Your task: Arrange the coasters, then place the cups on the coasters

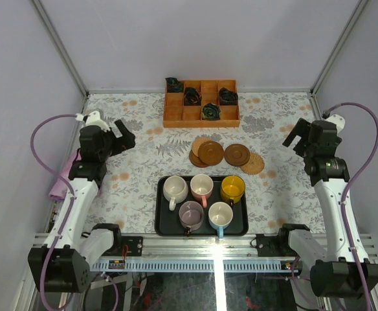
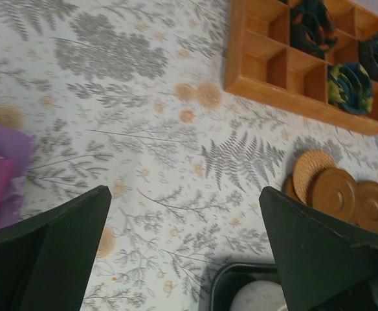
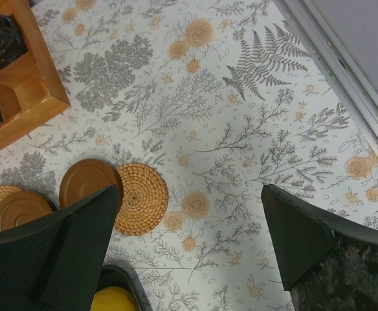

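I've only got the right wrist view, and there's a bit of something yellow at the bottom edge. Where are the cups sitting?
Observer: All five cups sit on a black tray at the near edge, between the arm bases. None is on the coasters.
Operator: What's the left arm doing?
Observer: The left gripper is open above the table, left of the coasters, holding nothing.
Operator: Anything else on that side?
Observer: A purple cloth lies at the table's left edge.
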You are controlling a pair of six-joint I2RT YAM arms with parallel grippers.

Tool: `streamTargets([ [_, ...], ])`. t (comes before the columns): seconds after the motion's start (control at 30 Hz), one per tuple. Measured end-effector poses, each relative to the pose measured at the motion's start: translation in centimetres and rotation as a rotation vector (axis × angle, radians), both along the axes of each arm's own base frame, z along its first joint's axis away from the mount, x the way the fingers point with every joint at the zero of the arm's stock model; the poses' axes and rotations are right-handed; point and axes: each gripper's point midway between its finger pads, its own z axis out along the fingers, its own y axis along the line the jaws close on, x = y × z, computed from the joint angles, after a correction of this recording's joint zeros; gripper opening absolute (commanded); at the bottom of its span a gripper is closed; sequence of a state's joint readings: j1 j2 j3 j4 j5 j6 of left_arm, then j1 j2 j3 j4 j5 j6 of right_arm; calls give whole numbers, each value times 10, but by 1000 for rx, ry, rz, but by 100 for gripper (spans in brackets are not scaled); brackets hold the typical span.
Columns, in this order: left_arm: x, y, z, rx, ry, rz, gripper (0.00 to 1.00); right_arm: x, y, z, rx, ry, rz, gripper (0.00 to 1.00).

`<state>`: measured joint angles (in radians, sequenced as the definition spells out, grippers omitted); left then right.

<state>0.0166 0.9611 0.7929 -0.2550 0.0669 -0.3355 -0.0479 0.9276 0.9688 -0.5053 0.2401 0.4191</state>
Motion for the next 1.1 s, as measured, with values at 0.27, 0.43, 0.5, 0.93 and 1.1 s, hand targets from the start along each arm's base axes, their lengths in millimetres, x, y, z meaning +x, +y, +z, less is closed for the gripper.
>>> streamTargets([
  [0.27,18,-72,-1,46,9,-223,70,-4,5,-15,14,49,23,99],
  [0.43,34,-120,-23,18,42,-374,62,-10,15,-22,48,22,71,88],
  [0.5,40,-133,-36,15,78,-415,65,-7,22,-27,72,31,98,83],
  [0.93,70,-242,-81,90,147,-661,81,2,42,-50,162,90,177,77],
  [1.1,78,-271,-109,127,193,-704,80,0,42,-56,163,104,175,77],
])
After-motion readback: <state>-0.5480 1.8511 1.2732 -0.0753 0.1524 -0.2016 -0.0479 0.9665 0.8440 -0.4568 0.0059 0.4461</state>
